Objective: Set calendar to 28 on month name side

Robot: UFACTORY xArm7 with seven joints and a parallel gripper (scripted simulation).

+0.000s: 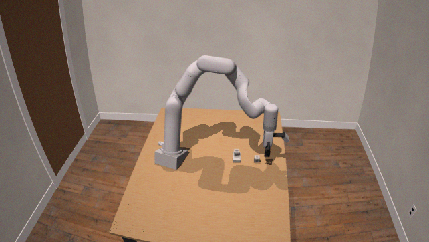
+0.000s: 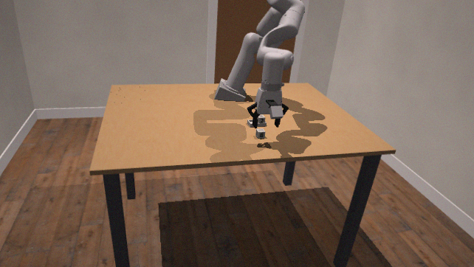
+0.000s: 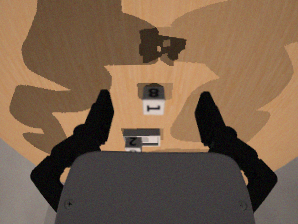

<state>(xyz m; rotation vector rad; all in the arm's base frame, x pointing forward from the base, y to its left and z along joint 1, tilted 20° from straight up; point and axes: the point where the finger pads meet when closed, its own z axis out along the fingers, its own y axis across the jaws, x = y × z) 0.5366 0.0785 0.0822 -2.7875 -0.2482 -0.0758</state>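
Hand: the hand point(image 2: 266, 124) hangs above the tabletop point(image 1: 200, 207), spread as wide as it goes, nothing between its black fingers
Tray: the tray point(image 1: 236, 160) lies flat on the tabletop, out in front of the arm's base, with one cube point(image 2: 261, 119) standing in it
Loose cube: the second cube point(image 3: 153, 98) stands on the bare tabletop just beside the tray, not touching it
Wrist view: both cubes line up in the gap between the fingers, the loose one nearer; its markings look like a 1 on top and an 8 on the side, though they're too blurred to swear to
Job left: by my reckoning nearly all of it, since that loose cube has yet to go into the tray with the right face showing
Risk, the grab: coming down off-centre, a fingertip could land on the cube's top edge and tip or shove it
Risk, the neighbour: tray and cube sit close together, so a wide-spread finger could clip the tray wall and skid it
Risk, the digit: a grip on the wrong pair of faces leaves the wanted number sideways or upside down on the month's side
Risk, the drop-in: lowered crooked, the cube could perch on the tray rim or lean on its partner instead of standing flat
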